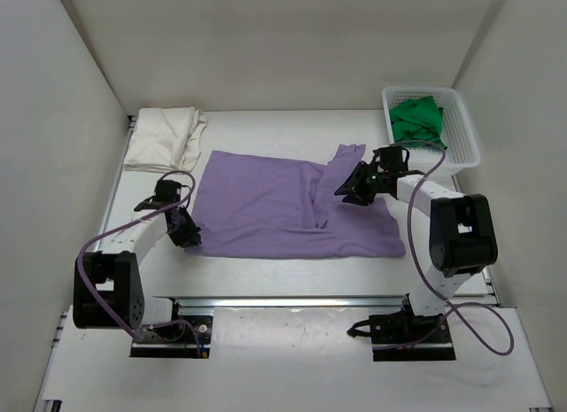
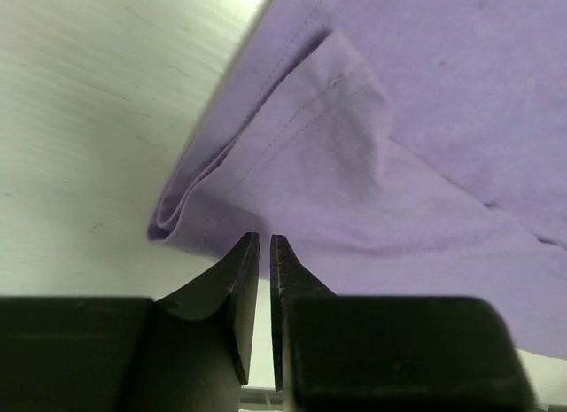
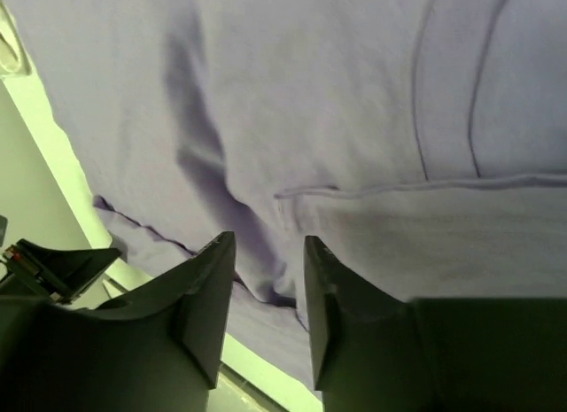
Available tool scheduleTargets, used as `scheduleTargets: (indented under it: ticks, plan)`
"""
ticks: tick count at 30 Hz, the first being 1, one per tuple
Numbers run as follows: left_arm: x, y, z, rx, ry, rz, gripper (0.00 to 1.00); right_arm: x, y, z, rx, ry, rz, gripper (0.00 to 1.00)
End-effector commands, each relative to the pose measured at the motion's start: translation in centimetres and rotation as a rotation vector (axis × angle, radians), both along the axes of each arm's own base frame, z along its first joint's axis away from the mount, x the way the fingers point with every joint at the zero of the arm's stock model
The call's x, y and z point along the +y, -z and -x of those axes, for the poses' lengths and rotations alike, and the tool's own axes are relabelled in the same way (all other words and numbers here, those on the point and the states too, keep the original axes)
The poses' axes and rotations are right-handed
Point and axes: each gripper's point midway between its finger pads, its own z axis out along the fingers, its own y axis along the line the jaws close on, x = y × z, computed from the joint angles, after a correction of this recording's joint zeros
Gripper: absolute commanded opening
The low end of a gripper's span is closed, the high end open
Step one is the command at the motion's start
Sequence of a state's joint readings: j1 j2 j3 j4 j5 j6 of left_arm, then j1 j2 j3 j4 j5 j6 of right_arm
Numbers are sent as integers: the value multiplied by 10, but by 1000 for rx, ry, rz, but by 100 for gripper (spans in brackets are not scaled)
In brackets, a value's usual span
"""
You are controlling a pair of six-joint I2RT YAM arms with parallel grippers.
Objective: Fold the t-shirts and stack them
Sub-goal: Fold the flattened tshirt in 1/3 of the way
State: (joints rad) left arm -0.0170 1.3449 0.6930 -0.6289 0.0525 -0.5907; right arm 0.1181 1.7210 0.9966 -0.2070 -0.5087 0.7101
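1. The lavender t-shirt (image 1: 283,213) lies spread across the middle of the desk (image 1: 266,275). Most of it is flat. Its right part is turned over onto itself, with a raised crease running from near to far. One sleeve pokes out at the far right edge.
2. The left claw (image 1: 183,230) sits low at the near-left corner of that shirt.
3. In the left wrist view its jaws stand with only a thin slit between them. Nothing is caught in the slit, so this claw is released. The tips sit right at the edge of the cloth, where the hem lies doubled in a soft roll.
4. The right claw (image 1: 354,189) is over the folded-back flap on the right side of the lavender t-shirt, toward the far edge.
5. In the right wrist view its jaws stand clearly apart. Lavender cloth and a stitched hem line fill the view beyond them, and no fabric is pinched, so this claw is released too. Whether its tips touch the cloth cannot be told.
6. The cream t-shirt (image 1: 164,139) lies folded in the far-left corner of the desk, just beyond the far-left corner of the lavender one.
7. The green t-shirt (image 1: 416,120) is bunched inside the white lattice basket (image 1: 465,133) at the far right, beyond the right claw.
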Motion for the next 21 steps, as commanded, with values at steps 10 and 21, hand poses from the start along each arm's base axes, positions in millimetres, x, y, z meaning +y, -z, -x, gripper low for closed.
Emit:
scheduleTargets:
  ticks: [10, 21]
  plan:
    - [-6, -4, -6, -22, -20, 35, 23, -43, 12, 94, 8, -6, 104, 4]
    - [-9, 48, 82, 256, -164, 220, 26, -79, 68, 165, 232, 194, 96, 0]
